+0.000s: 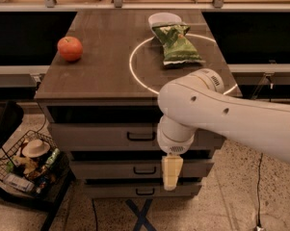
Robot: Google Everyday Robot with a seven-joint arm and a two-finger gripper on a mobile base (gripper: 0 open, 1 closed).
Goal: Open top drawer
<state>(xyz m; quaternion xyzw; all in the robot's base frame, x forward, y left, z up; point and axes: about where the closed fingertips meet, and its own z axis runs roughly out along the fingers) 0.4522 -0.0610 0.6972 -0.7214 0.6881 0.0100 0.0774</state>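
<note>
The top drawer [96, 136] is the tallest grey front under the wooden top of the cabinet [101, 76]. It sits flush with the cabinet, closed. Its small black pull handle [141, 136] is at the middle of the front. My gripper [172, 173] hangs from the white arm [221, 117] in front of the cabinet. It points downward, just right of and below the top drawer's handle, level with the second drawer [111, 169]. It holds nothing that I can see. The arm hides the right part of the top drawer's front.
On the cabinet top lie a red apple [70, 48], a green chip bag [177, 44] and a white bowl [164, 19]. A third, lowest drawer [120, 190] is below. A wire basket of items [26, 167] sits on a black stand at the left.
</note>
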